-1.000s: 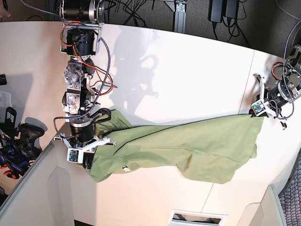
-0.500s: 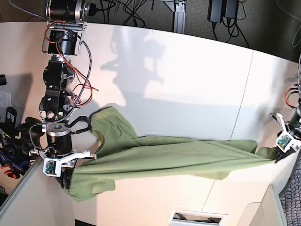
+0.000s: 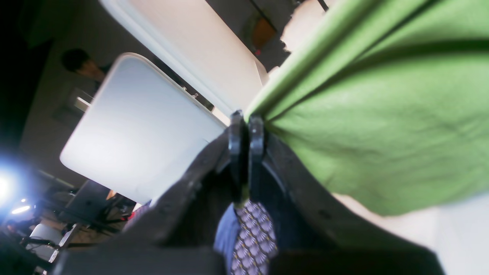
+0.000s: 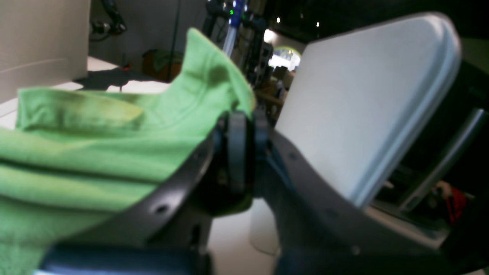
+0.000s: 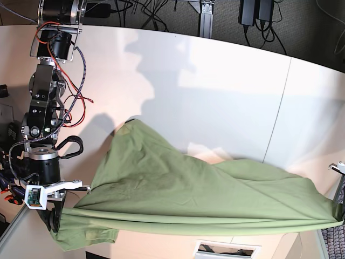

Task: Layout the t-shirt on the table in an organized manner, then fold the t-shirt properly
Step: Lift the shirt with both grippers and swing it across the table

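Two pincers clamp the shirt (image 5: 205,199) — right pincer (image 4: 242,126) at the tabletop's (image 5: 215,86) near left corner, left pincer (image 3: 246,122) off its near right edge — cloth stretched along the near edge.

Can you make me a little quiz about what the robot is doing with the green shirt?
1. True or false: the left hand is shut on the t-shirt.
2. In the base view, where is the right hand?
A. at the bottom left corner of the shirt
B. high over the middle of the table
C. resting on the table far from the shirt
3. Fill in: the shirt is stretched between the two ____.

Key:
1. True. The wrist view shows green cloth pinched where its fingers meet.
2. A
3. hands. Each one grips an end of the cloth.
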Controlling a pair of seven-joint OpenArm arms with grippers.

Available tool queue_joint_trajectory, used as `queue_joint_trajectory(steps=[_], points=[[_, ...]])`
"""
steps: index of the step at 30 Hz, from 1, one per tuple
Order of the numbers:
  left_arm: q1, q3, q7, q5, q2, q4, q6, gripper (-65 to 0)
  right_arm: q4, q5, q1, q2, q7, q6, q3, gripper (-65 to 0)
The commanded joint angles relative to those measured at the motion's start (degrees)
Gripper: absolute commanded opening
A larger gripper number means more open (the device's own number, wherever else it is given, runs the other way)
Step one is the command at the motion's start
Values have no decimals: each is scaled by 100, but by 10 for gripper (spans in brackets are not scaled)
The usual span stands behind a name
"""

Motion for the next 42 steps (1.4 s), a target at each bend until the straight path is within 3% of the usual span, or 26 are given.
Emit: queue_joint_trajectory(steps=[1,4,9,13,20,23,28,33,37,38,42], points=[[-85,-175,11,15,-133,195,142,-650,157,37,168,127,39,-103,107,-650],[-72,-385,197,13,-133,592,170,-650,334,337,166,192,-101,-103,210,-650],[96,-828,505,17,-133,1421,737,-650,557,693,168,289,-140,-94,535,-650],[284,-1073,673,17,-133,1884,721,-650,590,815,170,369,-170,-90,669,-650],[286,-1051,605,-188,-131,1512,-369,-650,365,815,170,369,-758,26,634,-650],[146,-1051,81,-455,-114,697,-848,-650,-181,813,289,337,-756,348,540,-650],[-457,-719,-564,-608,-17,-944,-2000,-650,-1644,734,793,166,-752,704,144,-650],[-1373,750,-977,-260,109,-2573,-1967,-650,-3126,236,1344,-157,-463,706,-210,-650],[-2122,1519,-1169,-155,422,-3810,-1462,-650,-3906,-129,1604,-411,-144,699,-234,-650],[-2284,1622,-1169,-153,481,-4044,-1460,-615,-4009,-151,1620,-439,-72,697,-236,-617],[-2538,1718,-1165,-157,549,-4350,-1469,-477,-4079,-153,1580,-503,-11,697,-234,-359]])
